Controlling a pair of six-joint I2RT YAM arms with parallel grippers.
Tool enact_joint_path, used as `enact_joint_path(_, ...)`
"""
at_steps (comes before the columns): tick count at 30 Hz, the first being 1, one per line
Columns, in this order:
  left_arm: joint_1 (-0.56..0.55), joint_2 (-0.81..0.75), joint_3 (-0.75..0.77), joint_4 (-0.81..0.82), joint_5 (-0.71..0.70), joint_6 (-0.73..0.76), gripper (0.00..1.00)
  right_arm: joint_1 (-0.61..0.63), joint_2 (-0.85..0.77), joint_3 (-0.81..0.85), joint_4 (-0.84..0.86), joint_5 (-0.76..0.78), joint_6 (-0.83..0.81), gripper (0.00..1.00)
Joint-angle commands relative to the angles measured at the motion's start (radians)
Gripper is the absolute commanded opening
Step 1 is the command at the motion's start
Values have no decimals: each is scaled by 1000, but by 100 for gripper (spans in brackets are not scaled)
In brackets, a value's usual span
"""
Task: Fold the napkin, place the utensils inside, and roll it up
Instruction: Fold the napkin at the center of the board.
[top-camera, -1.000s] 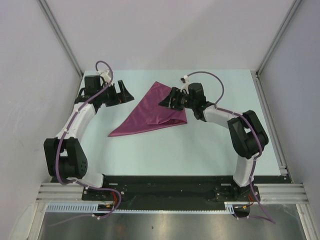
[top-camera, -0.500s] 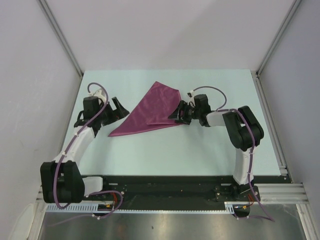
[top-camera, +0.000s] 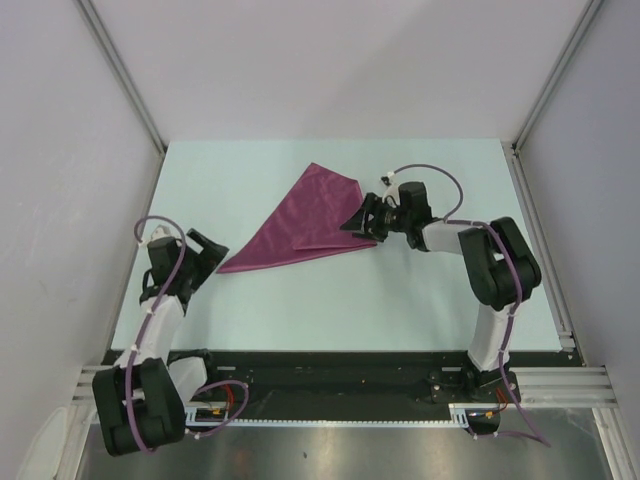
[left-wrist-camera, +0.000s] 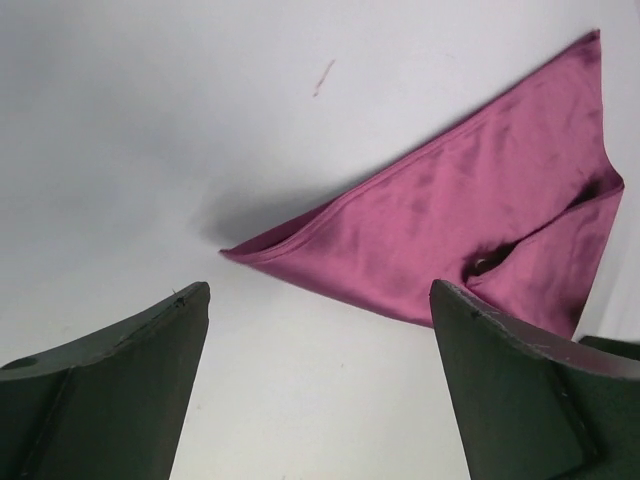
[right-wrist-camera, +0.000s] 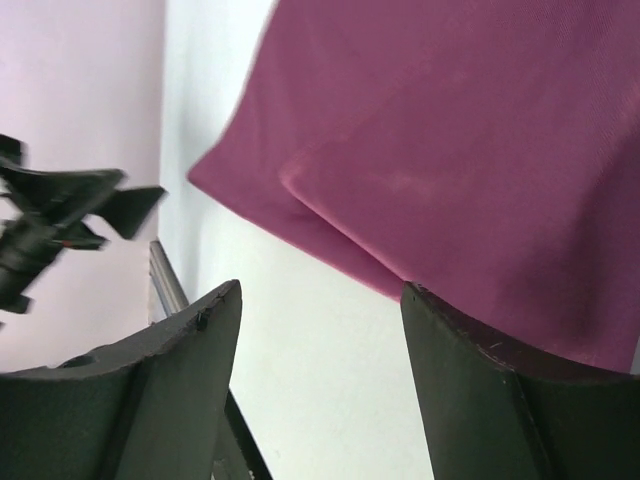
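Observation:
The maroon napkin (top-camera: 300, 222) lies folded into a long triangle on the pale table (top-camera: 330, 300), its point toward the left. In the left wrist view the napkin (left-wrist-camera: 480, 210) shows a loose fold with a small dark gap near its right end. My right gripper (top-camera: 358, 218) is open at the napkin's right corner. In the right wrist view the right gripper (right-wrist-camera: 320, 290) has bare table between its fingers, and one finger overlaps the napkin (right-wrist-camera: 450, 130) edge. My left gripper (top-camera: 205, 250) is open, low and left of the napkin's point; the left gripper (left-wrist-camera: 320, 290) holds nothing. The utensils are out of view.
Pale walls with metal corner posts (top-camera: 120, 75) close in the table on three sides. A black rail (top-camera: 330, 365) with both arm bases runs along the near edge. A small reddish mark (left-wrist-camera: 322, 77) sits on the table beyond the napkin.
My left arm has moved down and toward the near left, to beside the napkin's left point. My right gripper has shifted from over the napkin to its right corner. The napkin's fold near its right corner lies flatter than before.

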Motion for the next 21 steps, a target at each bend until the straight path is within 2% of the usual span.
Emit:
enact_joint_path(1, 15, -76, -75, 68, -66, -120, 93, -34, -115, 34, 16, -62, -10, 70)
enact_joint_path(11, 53, -1, -206, 238, -43, -255, 72, -95, -245, 22, -20, -93, -10, 71)
enact_joint_path(21, 76, 149, -243, 415, -19, -304, 60, -124, -278, -5, -15, -95, 1, 71)
